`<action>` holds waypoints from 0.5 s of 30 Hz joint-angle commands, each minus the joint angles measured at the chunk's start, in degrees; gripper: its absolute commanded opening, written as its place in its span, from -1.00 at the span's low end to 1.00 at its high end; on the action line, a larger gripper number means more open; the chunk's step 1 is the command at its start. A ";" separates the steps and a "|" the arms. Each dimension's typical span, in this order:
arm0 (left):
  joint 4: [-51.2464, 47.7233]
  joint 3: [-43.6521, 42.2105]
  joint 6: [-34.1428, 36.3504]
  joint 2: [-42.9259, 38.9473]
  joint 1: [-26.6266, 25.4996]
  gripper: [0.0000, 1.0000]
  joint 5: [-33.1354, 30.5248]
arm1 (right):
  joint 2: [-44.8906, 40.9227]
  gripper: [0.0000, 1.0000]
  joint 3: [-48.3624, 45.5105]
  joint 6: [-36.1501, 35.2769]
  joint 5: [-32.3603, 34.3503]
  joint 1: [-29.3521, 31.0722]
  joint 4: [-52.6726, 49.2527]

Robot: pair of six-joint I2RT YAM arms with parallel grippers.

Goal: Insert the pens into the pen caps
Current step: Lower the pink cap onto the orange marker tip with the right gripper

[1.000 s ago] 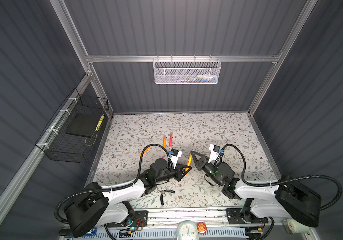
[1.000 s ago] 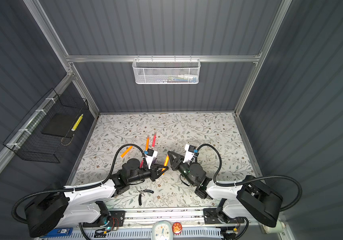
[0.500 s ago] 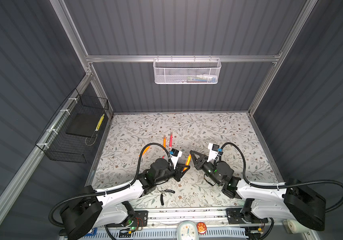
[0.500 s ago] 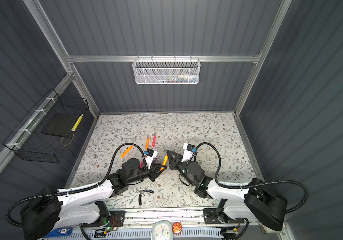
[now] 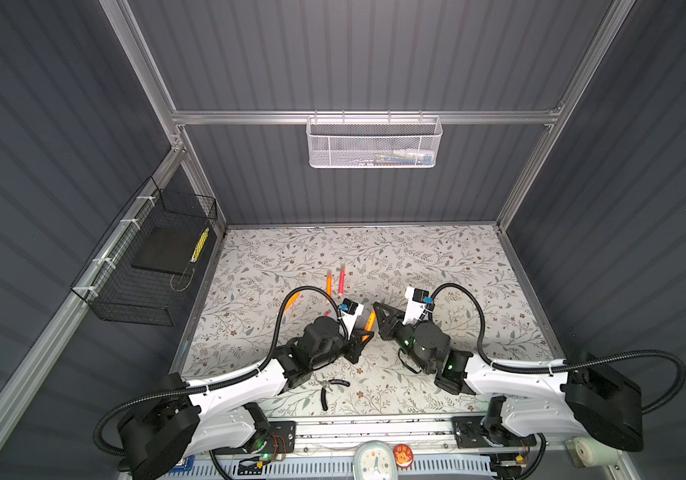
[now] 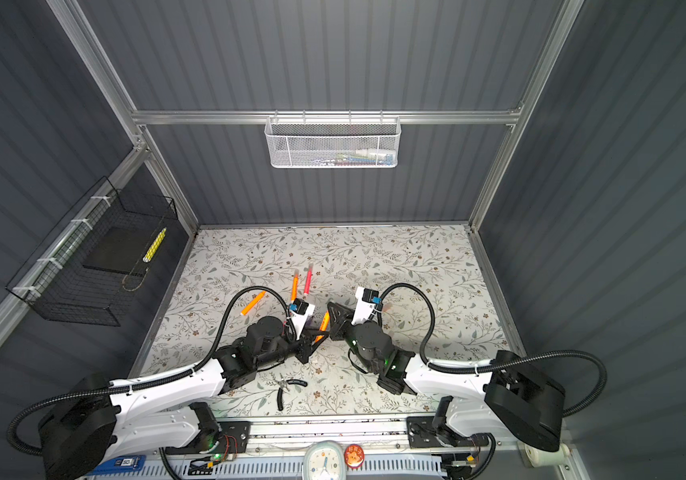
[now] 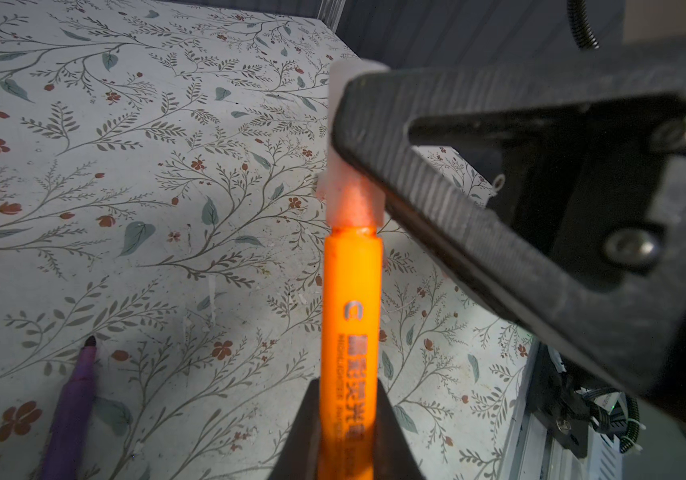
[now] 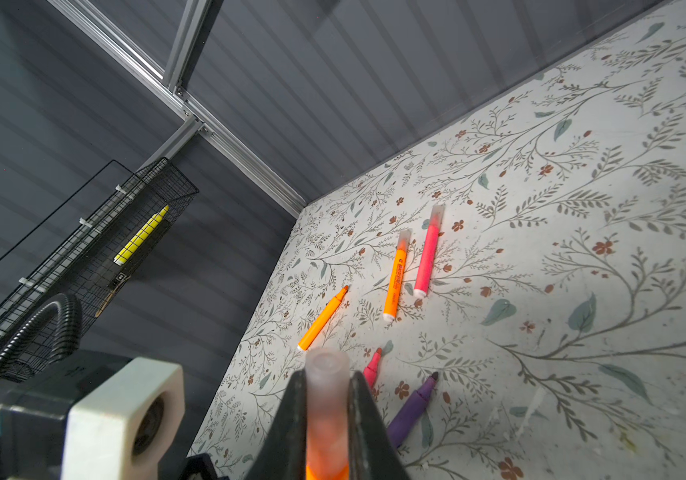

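Mid-task: L gripper (image 7: 347, 388) clamps orange pen (image 7: 351, 299) w/ tip inside cap (image 7: 351, 203) pinched tight by R gripper (image 8: 326, 374); 2 capped pens (image 8: 395, 274) lie done, 3 bare pens (image 8: 322, 318) are left.

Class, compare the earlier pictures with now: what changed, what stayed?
The right hand, shut on a pen cap, edged slightly toward the left hand; the cap now covers the tip of the orange pen. Both grips, the loose pens and the pliers stayed as they were.
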 commanded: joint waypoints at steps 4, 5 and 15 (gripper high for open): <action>7.42 2.36 0.32 -1.41 0.83 -1.00 -3.10 | -3.40 -0.41 -0.50 -2.06 -3.46 3.12 -7.85; 7.87 1.75 0.41 -1.51 0.80 -1.00 -3.47 | -4.84 -0.33 -0.84 -2.30 -2.53 3.07 -8.83; 14.40 -3.97 2.87 0.33 0.79 -1.00 -0.32 | -20.82 0.18 -1.57 -5.43 2.38 2.11 -21.70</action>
